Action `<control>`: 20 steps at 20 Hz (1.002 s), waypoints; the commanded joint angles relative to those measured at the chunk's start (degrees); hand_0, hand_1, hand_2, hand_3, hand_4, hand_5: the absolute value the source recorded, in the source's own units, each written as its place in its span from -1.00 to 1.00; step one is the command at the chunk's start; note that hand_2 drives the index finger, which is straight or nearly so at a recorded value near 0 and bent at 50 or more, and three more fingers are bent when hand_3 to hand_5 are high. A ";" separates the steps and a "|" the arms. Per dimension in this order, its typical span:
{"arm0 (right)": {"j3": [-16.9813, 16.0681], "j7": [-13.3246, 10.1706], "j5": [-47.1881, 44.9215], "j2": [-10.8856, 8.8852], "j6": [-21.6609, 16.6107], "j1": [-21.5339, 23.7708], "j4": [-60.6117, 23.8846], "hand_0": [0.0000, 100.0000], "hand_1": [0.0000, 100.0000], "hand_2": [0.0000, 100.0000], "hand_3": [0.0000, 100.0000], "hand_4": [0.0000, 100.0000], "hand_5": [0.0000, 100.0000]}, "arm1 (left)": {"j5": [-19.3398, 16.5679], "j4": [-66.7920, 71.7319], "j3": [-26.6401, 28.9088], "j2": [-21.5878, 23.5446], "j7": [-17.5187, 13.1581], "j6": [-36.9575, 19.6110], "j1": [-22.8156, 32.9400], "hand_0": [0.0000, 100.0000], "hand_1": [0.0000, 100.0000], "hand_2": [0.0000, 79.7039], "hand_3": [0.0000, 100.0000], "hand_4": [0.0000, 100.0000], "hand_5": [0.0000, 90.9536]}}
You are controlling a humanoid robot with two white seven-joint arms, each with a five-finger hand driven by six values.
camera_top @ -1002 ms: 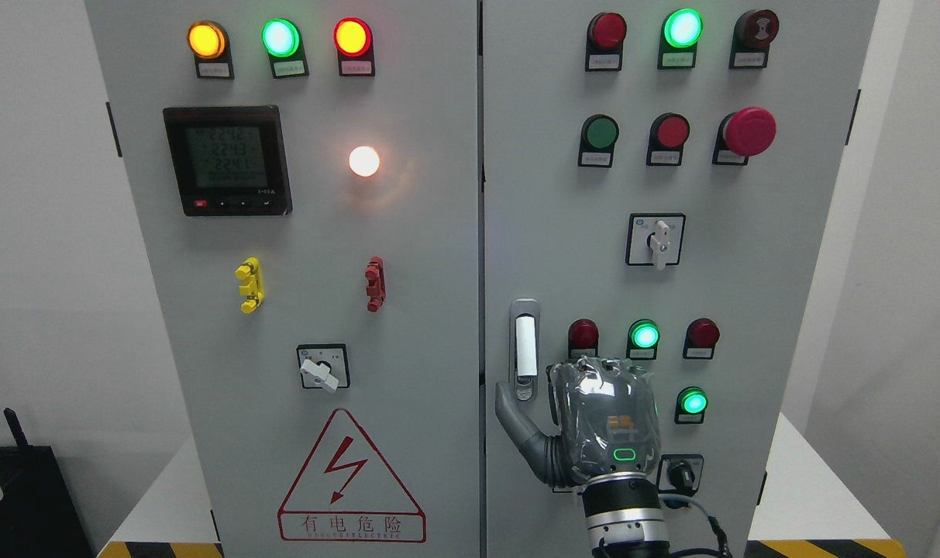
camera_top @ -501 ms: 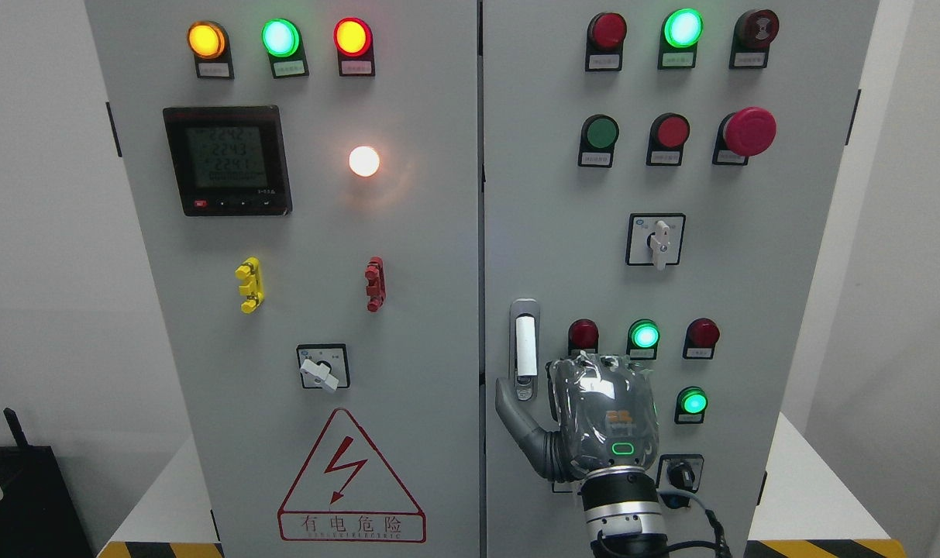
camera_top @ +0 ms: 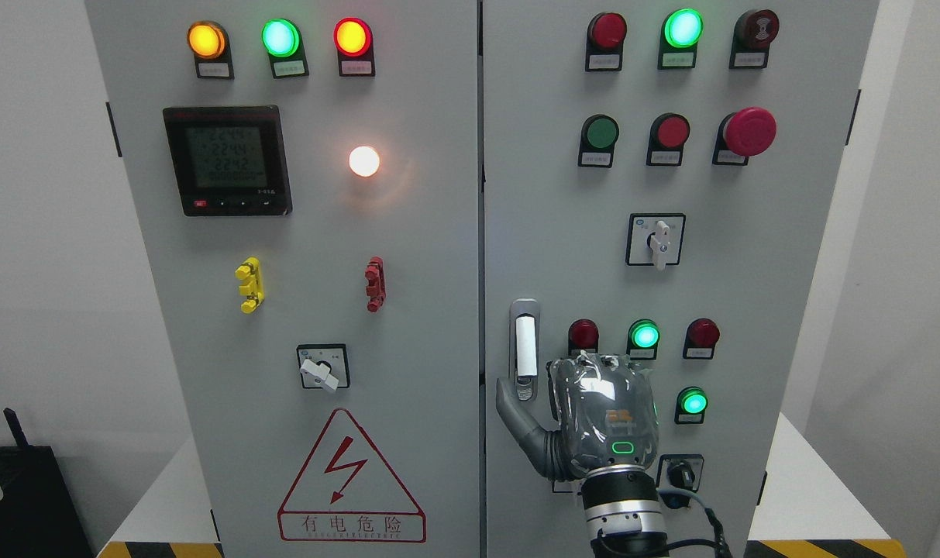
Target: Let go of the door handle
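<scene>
The door handle (camera_top: 524,347) is a silver vertical lever with a white grip and a keyhole at its lower end, set at the left edge of the right cabinet door (camera_top: 547,194). My right hand (camera_top: 574,399) comes up from the bottom edge with its back toward me, just right of and below the handle. Its thumb (camera_top: 512,409) is spread out to the left, its tip beside the handle's lower end. The hand holds nothing and the handle stands free and fully visible. Both doors look closed. My left arm does not show.
Indicator lamps (camera_top: 644,335) and a small selector switch (camera_top: 680,473) sit close around my hand. Higher up are a rotary switch (camera_top: 656,240) and a red mushroom stop button (camera_top: 748,132). The left door carries a meter (camera_top: 228,160) and a warning triangle (camera_top: 351,480).
My right hand has stayed at about the same height since a second ago. In the last half second it has hardly moved. The handle has stayed put.
</scene>
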 commanded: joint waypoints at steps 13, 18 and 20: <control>-0.29 -0.11 0.00 0.01 0.02 -0.59 0.92 -0.36 -0.97 0.97 1.00 0.82 0.78 | 0.00 0.97 0.62 0.00 0.05 0.02 0.00 -0.76 -0.22 -1.00 -1.00 -1.00 -1.00; -0.29 -0.11 0.00 0.01 0.11 -0.85 0.92 -0.35 -0.97 0.97 1.00 0.81 0.78 | 0.00 0.97 0.62 0.00 0.05 0.02 0.00 -0.76 -0.22 -1.00 -1.00 -1.00 -1.00; -0.29 -0.11 0.00 0.01 0.11 -0.77 0.92 -0.35 -0.97 0.97 1.00 0.81 0.78 | 0.00 0.97 0.62 0.00 0.05 0.02 0.00 -0.76 -0.22 -1.00 -1.00 -1.00 -1.00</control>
